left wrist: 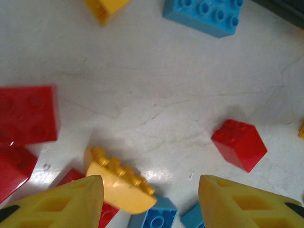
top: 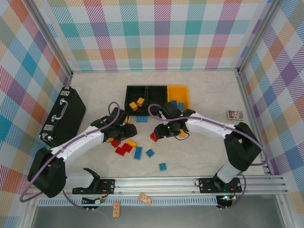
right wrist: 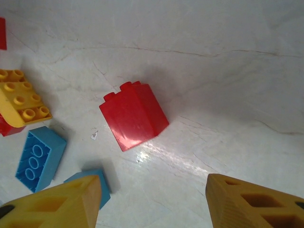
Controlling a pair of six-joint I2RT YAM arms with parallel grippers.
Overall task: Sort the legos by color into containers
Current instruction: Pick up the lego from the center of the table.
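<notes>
1. Left wrist view: the top edge cuts off a blue brick (left wrist: 204, 16) and a yellow brick (left wrist: 105, 7).
2. A red brick (left wrist: 26, 114) runs off the left edge.
3. Right wrist view: the left edge leaves only a red sliver (right wrist: 2, 33).
4. From above, the card (top: 235, 114) is too small to read.

The counter (top: 204, 152) is pale cream with faint grey veining, walled by pastel plaid panels (top: 156, 33). Toward its far edge, the left bin (top: 129, 91) and middle bin (top: 157, 92) are black and the right bin (top: 178, 90) is yellow-orange. A black briefcase (top: 64, 116) lies by its left edge. There is a red lego (right wrist: 135, 116), a yellow lego (left wrist: 121, 183) and a blue lego (left wrist: 204, 14). The left gripper (left wrist: 151, 187) and right gripper (right wrist: 153, 183) have yellow fingers.
</notes>
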